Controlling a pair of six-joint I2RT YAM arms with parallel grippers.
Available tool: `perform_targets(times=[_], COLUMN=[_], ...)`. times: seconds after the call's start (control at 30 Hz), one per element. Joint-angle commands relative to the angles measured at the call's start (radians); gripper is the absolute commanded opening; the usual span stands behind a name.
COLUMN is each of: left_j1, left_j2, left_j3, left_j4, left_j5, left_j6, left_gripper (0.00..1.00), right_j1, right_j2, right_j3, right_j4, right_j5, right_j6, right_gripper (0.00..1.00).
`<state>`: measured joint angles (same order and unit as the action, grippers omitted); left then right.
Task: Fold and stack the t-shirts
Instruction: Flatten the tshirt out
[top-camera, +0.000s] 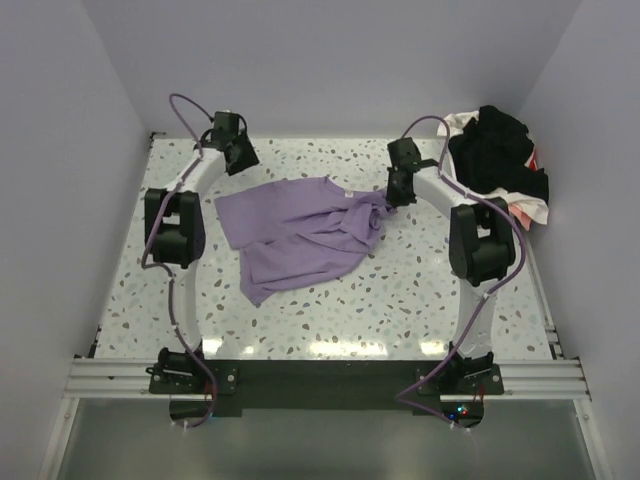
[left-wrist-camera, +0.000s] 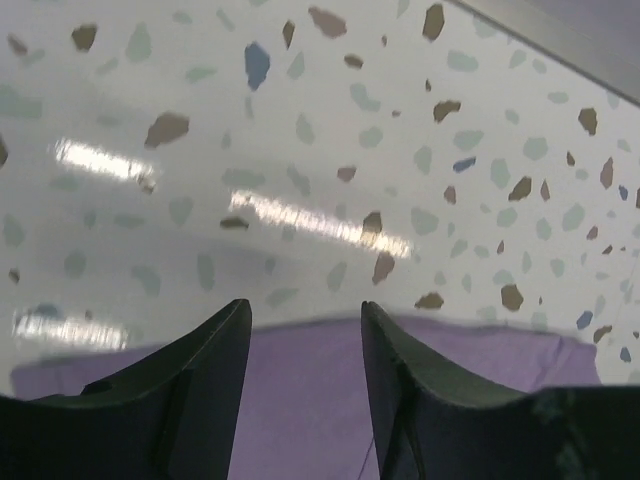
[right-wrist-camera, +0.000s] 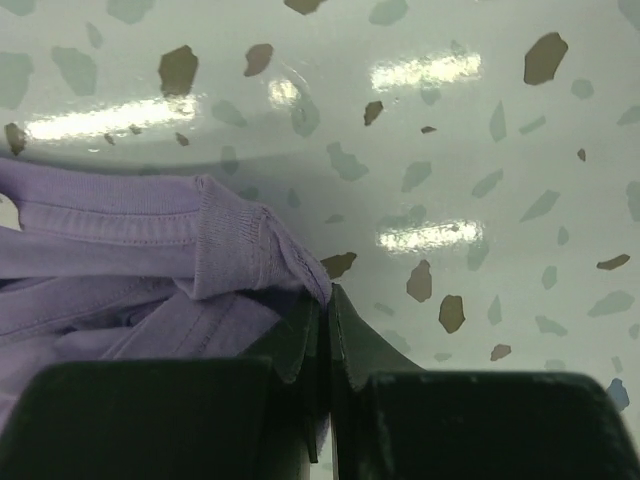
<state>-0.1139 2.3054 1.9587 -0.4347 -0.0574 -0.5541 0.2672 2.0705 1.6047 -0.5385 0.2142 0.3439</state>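
A lilac-purple t-shirt (top-camera: 295, 238) lies crumpled on the speckled table (top-camera: 400, 300). My right gripper (top-camera: 392, 200) is at its bunched right edge, shut on a fold of the purple cloth (right-wrist-camera: 235, 245); the cloth edge is pinched between the black fingers (right-wrist-camera: 300, 335). My left gripper (top-camera: 240, 155) hovers past the shirt's far left corner, open, with nothing between its fingers (left-wrist-camera: 215, 360). In the left wrist view the flat purple cloth (left-wrist-camera: 300, 400) lies below the jaws. Other t-shirts, black (top-camera: 495, 150), white and pink-red, are piled at the far right.
The pile of shirts lies at the table's back right corner. Lilac walls close in the table at the back and both sides. A metal rail (top-camera: 320, 375) carries both arm bases at the near edge.
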Motion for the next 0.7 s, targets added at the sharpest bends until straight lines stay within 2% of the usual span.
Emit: perform_targets(times=[0.0, 0.03, 0.1, 0.13, 0.17, 0.23, 0.33, 0.5, 0.67], left_j1=[-0.064, -0.078, -0.111, -0.118, -0.122, -0.133, -0.153, -0.196, -0.197], left_j2=[-0.248, -0.297, -0.435, -0.478, -0.556, -0.616, -0.685, -0.695, -0.652], left_j3=[-0.192, -0.331, -0.472, -0.609, -0.674, -0.818, -0.915, -0.937, -0.933], left_j4=[-0.001, 0.010, 0.019, 0.033, 0.066, 0.076, 0.108, 0.085, 0.111], left_j5=[-0.080, -0.158, -0.237, -0.257, -0.265, -0.263, -0.249, -0.271, -0.234], left_j6=[-0.088, -0.108, -0.208, -0.230, -0.248, -0.297, -0.326, -0.345, -0.339], left_gripper=[0.54, 0.55, 0.56, 0.56, 0.56, 0.56, 0.53, 0.52, 0.48], right_j1=[-0.023, -0.026, -0.026, -0.025, -0.026, -0.025, -0.025, -0.026, -0.025], right_j2=[-0.082, -0.090, -0.108, -0.113, -0.119, -0.136, -0.150, -0.144, -0.142], right_j3=[-0.028, -0.038, -0.068, -0.083, -0.091, -0.110, -0.132, -0.143, -0.152], right_j4=[0.047, 0.057, 0.077, 0.083, 0.090, 0.103, 0.120, 0.127, 0.137], right_j5=[0.001, -0.001, -0.013, -0.019, -0.032, -0.038, -0.049, -0.062, -0.065], right_j6=[0.064, 0.075, 0.083, 0.089, 0.090, 0.090, 0.090, 0.092, 0.092], right_gripper=[0.00, 0.00, 0.00, 0.00, 0.00, 0.00, 0.00, 0.00, 0.00])
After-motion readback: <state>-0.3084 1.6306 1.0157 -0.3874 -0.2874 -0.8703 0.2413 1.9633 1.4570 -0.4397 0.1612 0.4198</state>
